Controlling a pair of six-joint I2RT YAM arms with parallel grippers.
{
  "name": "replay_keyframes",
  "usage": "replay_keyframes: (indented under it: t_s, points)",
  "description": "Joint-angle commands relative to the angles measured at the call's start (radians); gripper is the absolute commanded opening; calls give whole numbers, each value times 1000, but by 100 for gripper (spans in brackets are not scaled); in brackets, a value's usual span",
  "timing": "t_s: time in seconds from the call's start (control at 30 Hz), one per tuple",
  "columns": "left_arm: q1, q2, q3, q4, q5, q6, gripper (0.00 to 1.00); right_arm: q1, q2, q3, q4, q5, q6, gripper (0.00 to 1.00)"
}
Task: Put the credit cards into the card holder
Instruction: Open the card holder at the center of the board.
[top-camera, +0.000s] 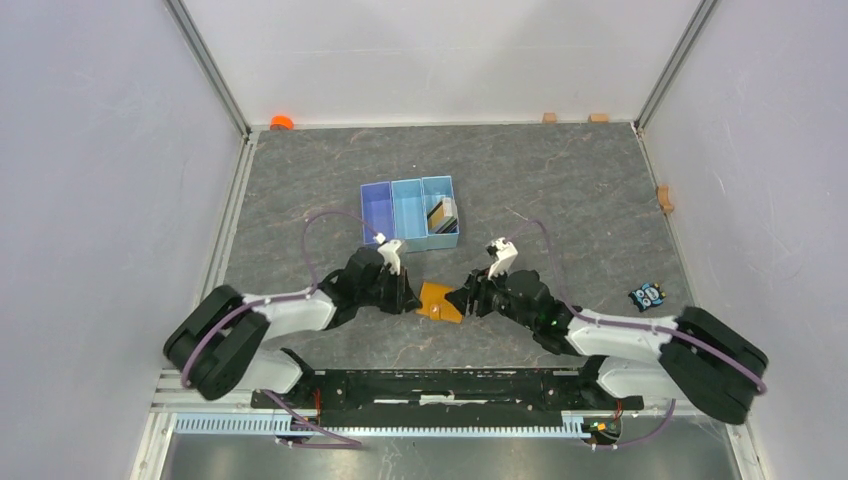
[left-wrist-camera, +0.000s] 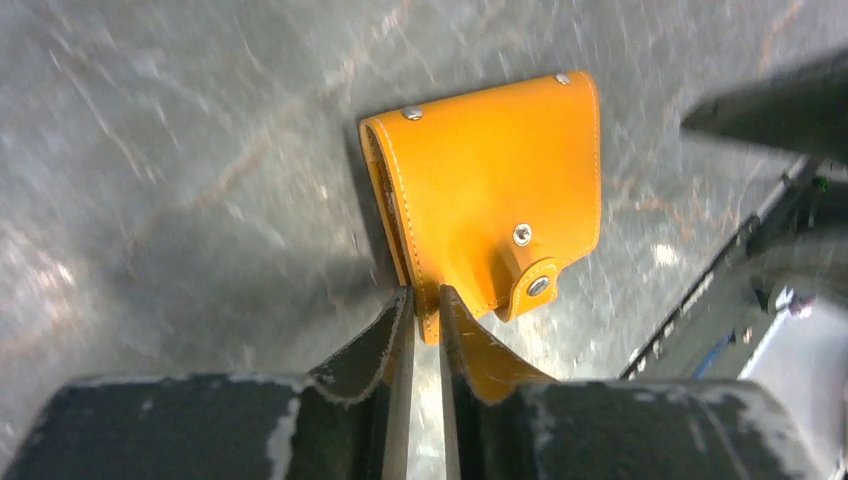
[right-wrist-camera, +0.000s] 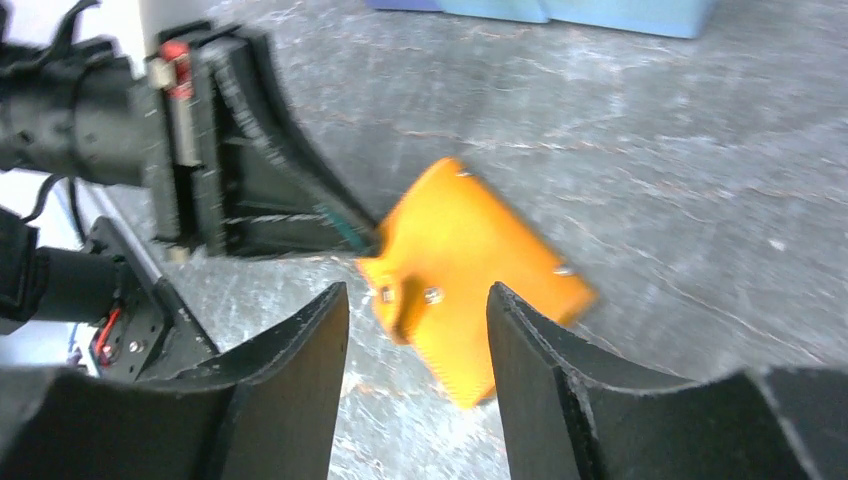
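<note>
Grey table (top-camera: 560, 190): the blue tray (top-camera: 376, 215) sits at centre. The left gripper (left-wrist-camera: 425, 305), at 9 o'clock of the card holder (left-wrist-camera: 490, 190), is clenched on its edge. The right gripper (right-wrist-camera: 418, 290), at 3 o'clock, is released, fingers spread. The holder is closed, at 6 o'clock of the tray. The credit cards (top-camera: 441, 212) occupy the tray's right compartment. A small gadget (top-camera: 648, 296) lies well apart at 3 o'clock.

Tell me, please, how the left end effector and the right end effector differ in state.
The left end effector is nearly shut, pinching an edge of the card holder; the right end effector stands open and grips nothing. The left one meets the holder from its left side, the right one from its right. Both are black and sit low, pointing at it.
</note>
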Motion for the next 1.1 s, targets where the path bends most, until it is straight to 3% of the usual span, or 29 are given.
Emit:
replay_keyframes:
  t_s: [0.0,0.23,0.37,0.53,0.77,1.07]
  points:
    - [-15,-158,-56,-108,33,-55,28,0,-160,-32,-266,163,-4,61]
    - [-14,-192,15,-234,-31,-50,54,-3,-197,-33,-327,192,78,64]
    - [-14,-161,13,-227,-64,-41,63,4,-159,-57,-248,131,123,64]
    - [-15,-88,12,-178,26,-22,61,20,-72,-45,-171,95,146,62]
    - [-33,-56,-15,-96,92,-37,52,35,75,34,-132,73,152,51]
    - [-163,-131,-127,56,109,-139,47,35,211,177,-88,29,69,50]
